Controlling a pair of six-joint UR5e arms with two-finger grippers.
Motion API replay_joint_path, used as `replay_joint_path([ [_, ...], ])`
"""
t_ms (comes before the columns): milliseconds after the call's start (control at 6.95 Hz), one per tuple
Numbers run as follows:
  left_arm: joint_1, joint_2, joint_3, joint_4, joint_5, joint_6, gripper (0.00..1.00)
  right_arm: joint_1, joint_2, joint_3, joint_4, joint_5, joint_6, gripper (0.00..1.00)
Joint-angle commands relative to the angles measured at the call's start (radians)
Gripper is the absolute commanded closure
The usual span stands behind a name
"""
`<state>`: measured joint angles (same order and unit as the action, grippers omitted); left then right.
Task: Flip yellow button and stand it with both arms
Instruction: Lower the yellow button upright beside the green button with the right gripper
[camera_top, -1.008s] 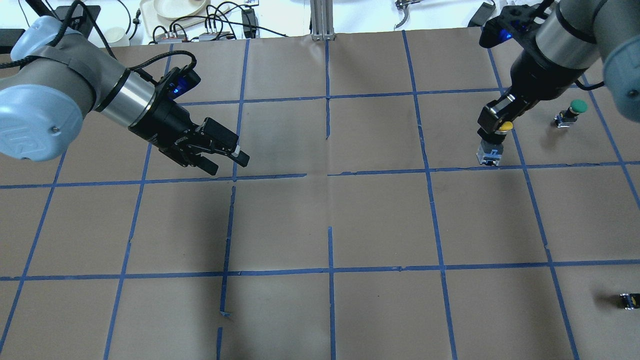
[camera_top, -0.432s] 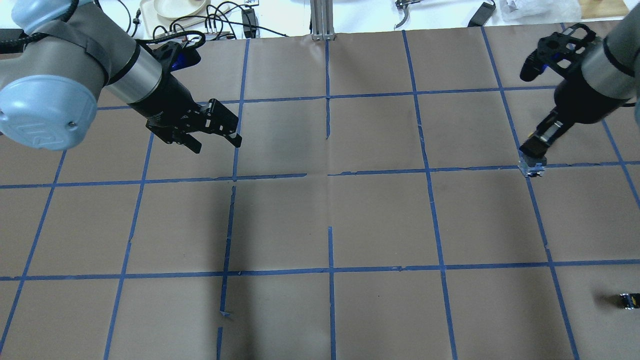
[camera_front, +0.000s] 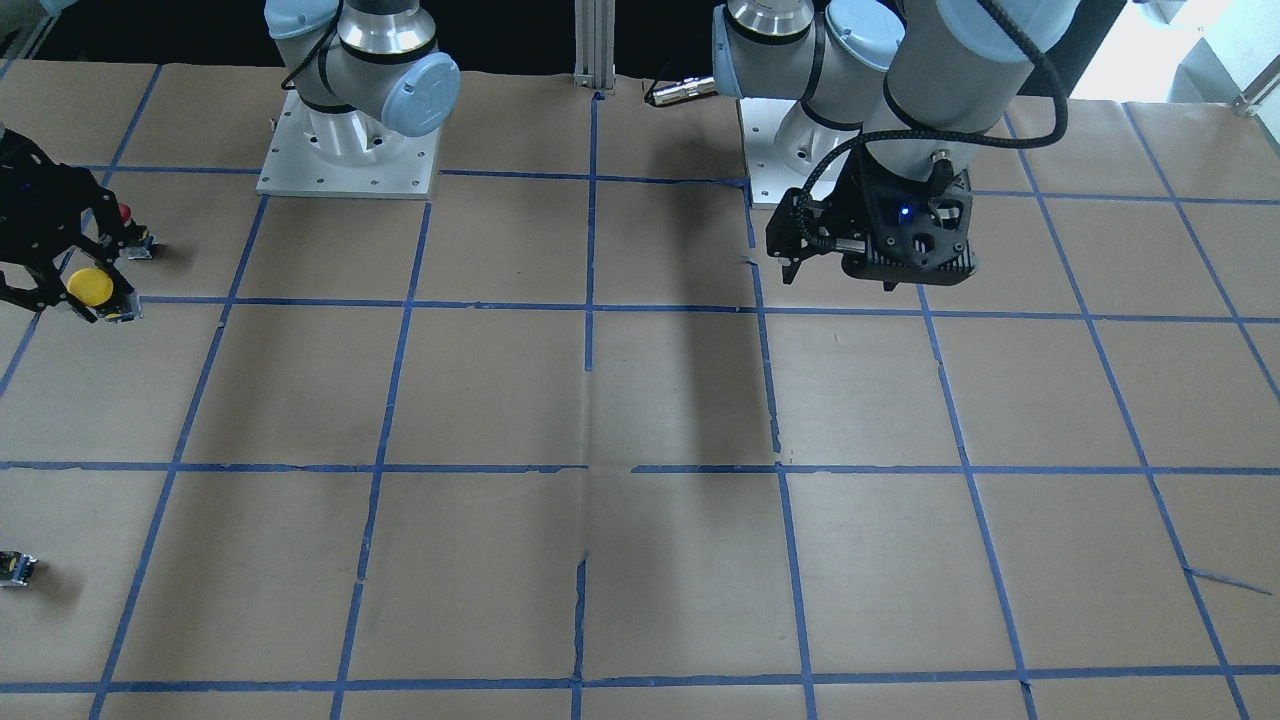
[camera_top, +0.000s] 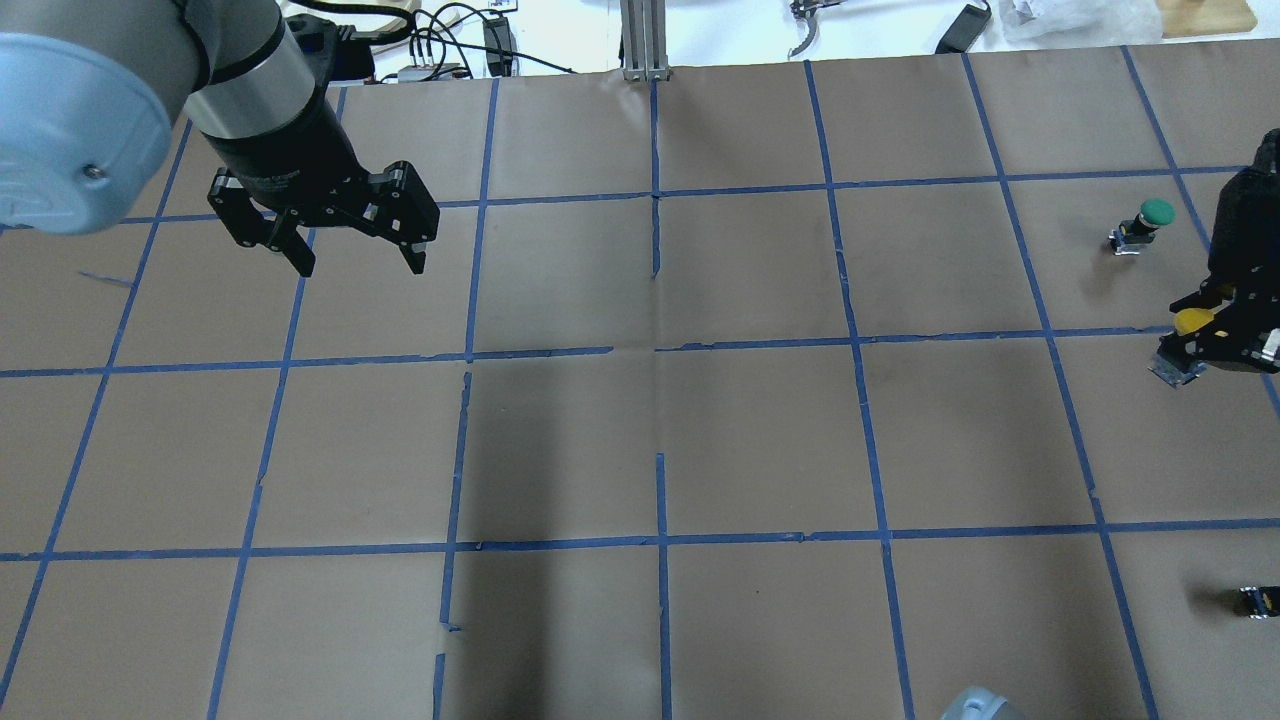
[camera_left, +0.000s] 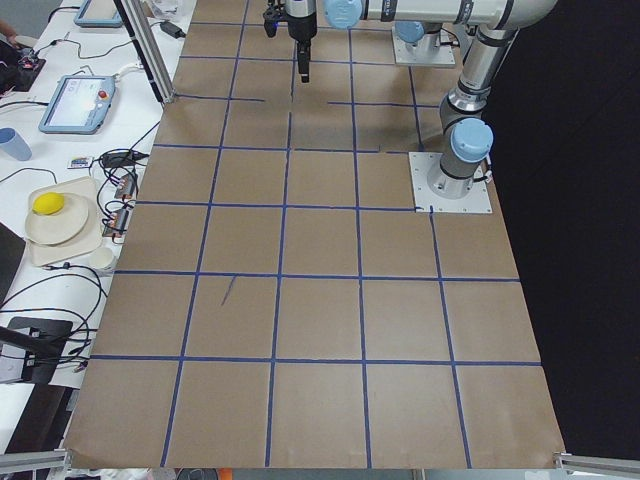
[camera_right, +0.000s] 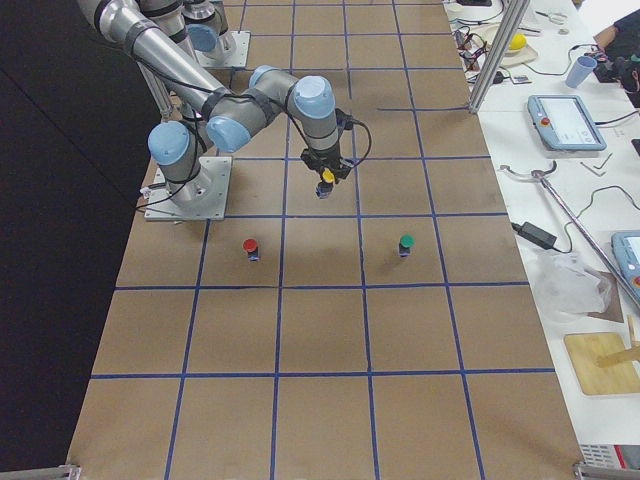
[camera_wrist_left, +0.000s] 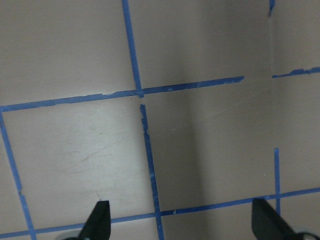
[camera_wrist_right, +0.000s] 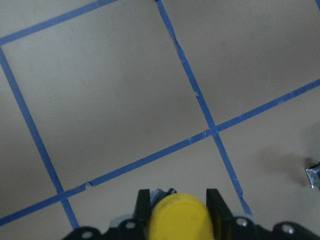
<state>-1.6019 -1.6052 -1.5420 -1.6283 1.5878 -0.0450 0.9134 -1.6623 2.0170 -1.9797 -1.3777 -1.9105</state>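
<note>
Since a second ago, the small round yellow-capped push button (camera_top: 1188, 322) has travelled toward the right edge of the brown gridded table (camera_top: 760, 440), clamped in my right claw (camera_top: 1205, 342), seemingly lifted. My left claw (camera_top: 360, 262) hangs spread and empty. Lowering and standing remain.

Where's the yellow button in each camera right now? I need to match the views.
Front-facing: yellow button at far left edge, upper half.
Overhead: yellow button at far right edge, mid-height.
Exterior left: not in it.
Exterior right: yellow button near centre, upper part.
Left wrist: not in it.
Right wrist: yellow button at bottom centre.
Landmark: the right tool clamped on it.
</note>
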Motion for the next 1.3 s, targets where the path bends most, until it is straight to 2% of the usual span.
replay_joint_path([
  [0, 0.017, -0.007, 0.023, -0.001, -0.006, -0.007, 0.00, -0.010, 0.057, 0.002, -0.103, 0.008, -0.337, 0.92],
  [288, 0.022, -0.019, 0.025, 0.001, 0.004, -0.007, 0.00, -0.027, 0.117, 0.000, -0.114, 0.006, -0.563, 0.92],
  [576, 0.022, -0.010, 0.026, -0.001, -0.005, -0.009, 0.00, -0.141, 0.200, -0.009, -0.103, 0.011, -0.706, 0.92],
  [864, 0.022, -0.007, 0.026, -0.001, -0.009, -0.009, 0.00, -0.220, 0.306, -0.017, -0.093, 0.106, -0.873, 0.92],
  [1152, 0.017, -0.004, 0.026, 0.001, -0.003, -0.021, 0.00, -0.235, 0.322, -0.018, -0.087, 0.132, -0.916, 0.92],
])
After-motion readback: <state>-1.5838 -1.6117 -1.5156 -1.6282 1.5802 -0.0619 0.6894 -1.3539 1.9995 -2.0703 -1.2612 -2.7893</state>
